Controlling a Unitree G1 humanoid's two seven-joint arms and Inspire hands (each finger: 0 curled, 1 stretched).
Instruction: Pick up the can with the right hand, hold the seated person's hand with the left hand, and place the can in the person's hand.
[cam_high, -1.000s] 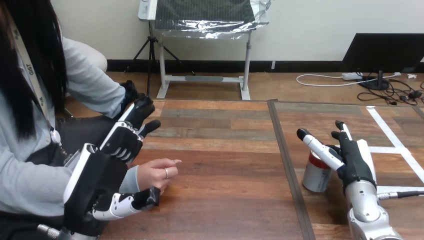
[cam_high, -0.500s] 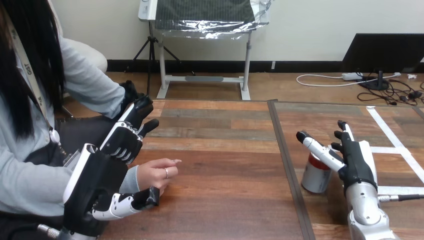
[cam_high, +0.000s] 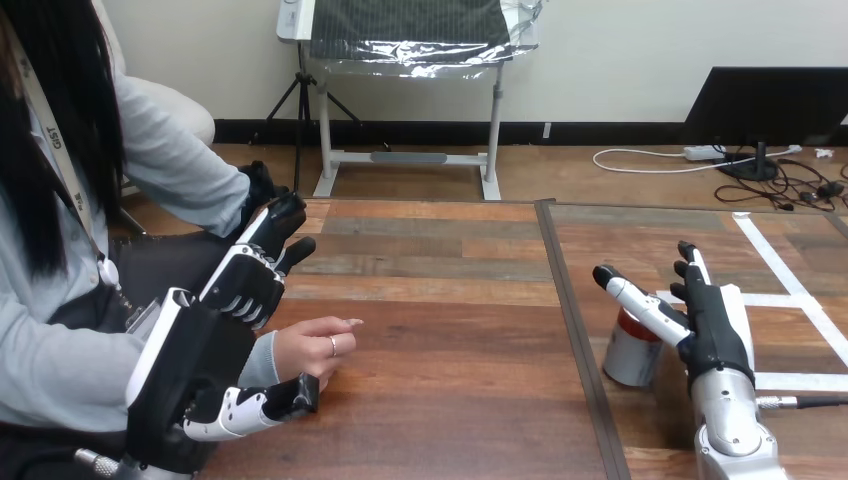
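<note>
Light: even, diffuse, moderately bright; it appears to fall from overhead (no single lamp can be identified). The table (cam_high: 450, 340) shows a low sheen without hot spots. No hard-edged shadows anywhere on the wood.

The person's hand (cam_high: 312, 350) at 8 o'clock casts a faint, soft-edged shadow on the boards just beneath it.

The can (cam_high: 630, 352) at 4 o'clock has a pale highlight on its metal side and a dim contact shadow at its base.

The right forearm (cam_high: 735, 425) at 5 o'clock carries bright specular spots.

The white shells of the left hand (cam_high: 200, 350) at 8 o'clock read bright, not washed out.
</note>
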